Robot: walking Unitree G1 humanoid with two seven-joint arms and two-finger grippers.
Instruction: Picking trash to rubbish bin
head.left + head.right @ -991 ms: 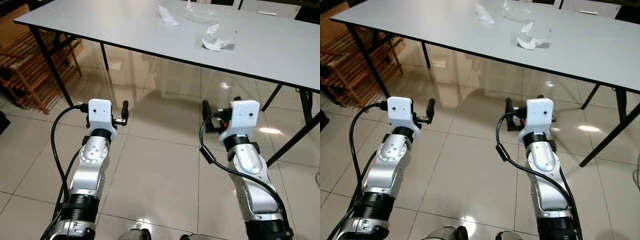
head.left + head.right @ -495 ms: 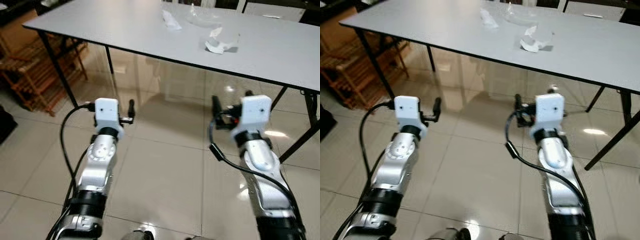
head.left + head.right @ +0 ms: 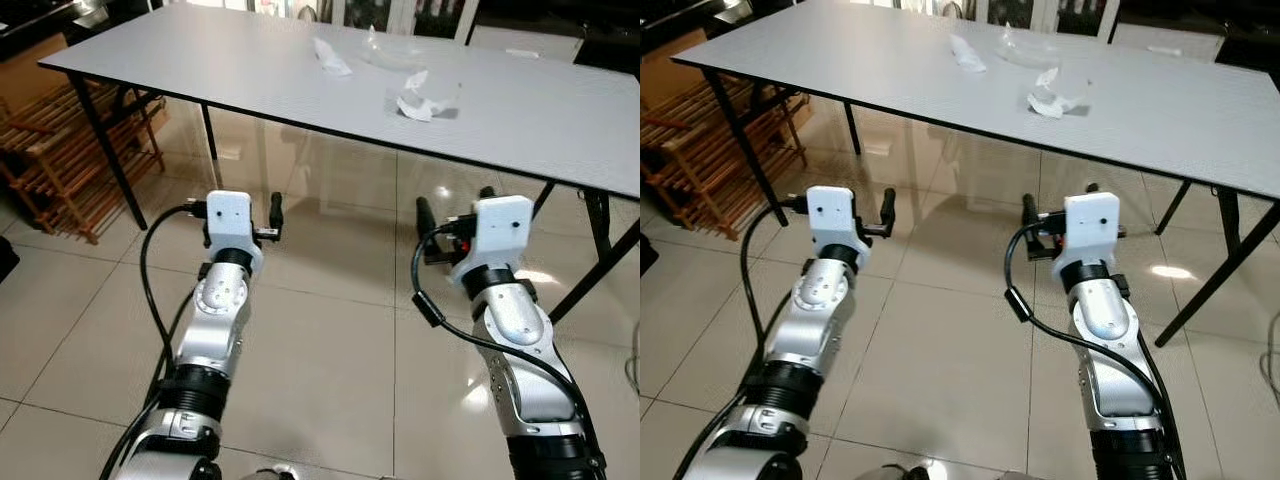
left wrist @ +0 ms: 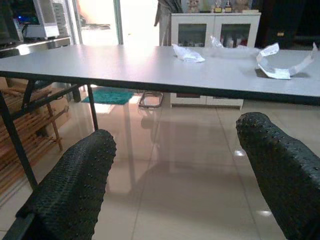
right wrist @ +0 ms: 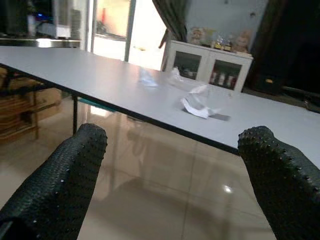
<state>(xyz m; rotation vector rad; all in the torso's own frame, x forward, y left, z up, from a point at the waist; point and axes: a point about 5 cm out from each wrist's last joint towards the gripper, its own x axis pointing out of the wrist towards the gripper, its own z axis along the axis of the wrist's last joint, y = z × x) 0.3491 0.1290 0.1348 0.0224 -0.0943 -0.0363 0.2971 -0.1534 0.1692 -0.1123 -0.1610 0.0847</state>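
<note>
Three pieces of trash lie on the far part of the grey table (image 3: 200, 70): a crumpled white paper (image 3: 331, 56), a clear plastic piece (image 3: 392, 50) and a white-and-clear wrapper (image 3: 425, 98). Both arms are held out over the tiled floor, short of the table's near edge and higher than its top. My left gripper (image 3: 238, 212) is open, with nothing between its fingers (image 4: 75, 195). My right gripper (image 3: 455, 213) is also open and holds nothing. The wrapper (image 5: 200, 105) and the paper (image 5: 148, 78) lie beyond it on the tabletop.
A wooden slatted rack (image 3: 50, 150) stands at the left beside the table's black leg (image 3: 112, 150). Another black leg (image 3: 598, 250) slants down at the right. A white cabinet (image 4: 215, 25) stands behind the table. Glossy tiled floor (image 3: 330, 340) stretches under the table.
The whole view has shifted, so the camera moved; the table edge sits a little differently in frame. Both arms keep the same raised pose with open fingers.
</note>
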